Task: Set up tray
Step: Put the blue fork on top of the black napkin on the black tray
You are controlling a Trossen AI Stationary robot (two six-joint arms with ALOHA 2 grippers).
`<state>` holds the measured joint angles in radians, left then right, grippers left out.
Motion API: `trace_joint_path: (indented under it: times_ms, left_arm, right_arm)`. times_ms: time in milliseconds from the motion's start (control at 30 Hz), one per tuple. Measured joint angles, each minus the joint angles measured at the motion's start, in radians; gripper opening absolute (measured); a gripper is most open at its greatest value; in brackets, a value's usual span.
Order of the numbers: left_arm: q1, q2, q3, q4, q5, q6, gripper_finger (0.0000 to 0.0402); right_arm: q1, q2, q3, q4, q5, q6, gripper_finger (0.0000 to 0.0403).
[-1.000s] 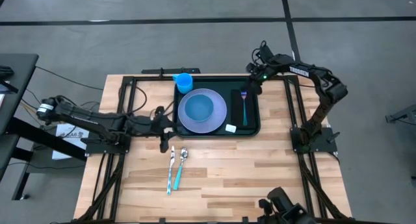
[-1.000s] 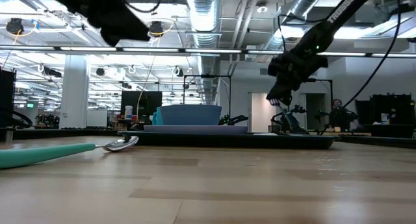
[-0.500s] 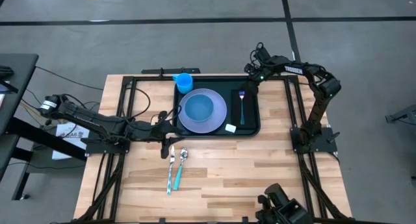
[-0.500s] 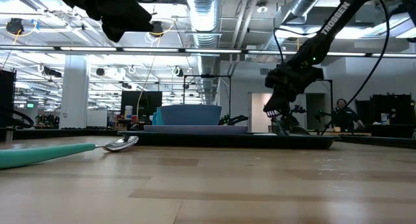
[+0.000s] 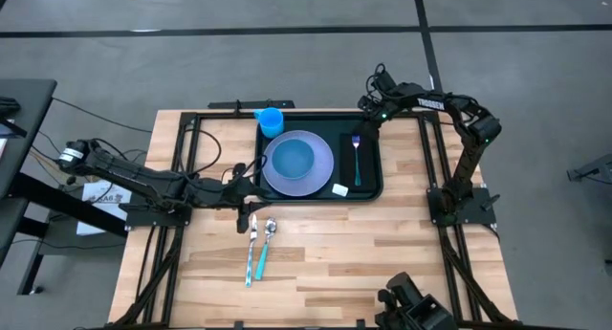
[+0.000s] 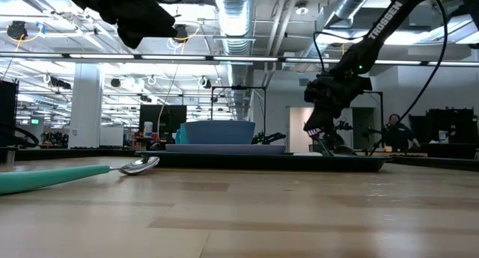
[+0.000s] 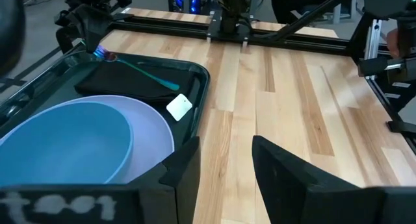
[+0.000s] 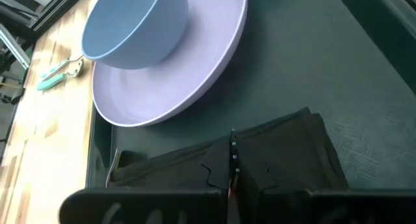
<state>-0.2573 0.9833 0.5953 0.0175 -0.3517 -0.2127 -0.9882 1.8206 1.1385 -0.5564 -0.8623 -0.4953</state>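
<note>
A dark tray with a raised rim sits at the far middle of a wooden table, seen from above. On it rest a lavender plate carrying a blue bowl, a small blue cup in the far left corner, and a black napkin on the right side with a teal-handled fork held over it. A small white tag lies between plate and napkin.

The right gripper hangs over the tray's far right corner — its fingers shut on the fork's tine end, the napkin lying directly below them in its wrist view.

The left gripper hovers high by the tray's near left corner, its two fingers parted about halfway with only bare wood and the tray's rim between them.

On the table in front of the tray, near the left gripper, lie a teal-handled knife and spoon, side by side — both apart from the tray. The low view shows the spoon's bowl resting on the wood.
</note>
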Motion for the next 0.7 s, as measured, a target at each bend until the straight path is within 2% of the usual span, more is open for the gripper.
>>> trace_joint_path:
  times_ms: [467, 700]
  left_arm:
    - [0.0, 0.0, 0.001, -0.005, 0.0, 0.0, 0.0128]
    - [0.0, 0.0, 0.001, -0.005, 0.0, 0.0, 0.0128]
  right_arm:
    - [0.0, 0.0, 0.0, -0.008, 0.027, 0.0, 0.0001]
    - [0.0, 0.0, 0.0, -0.008, 0.059, -0.002, 0.0019]
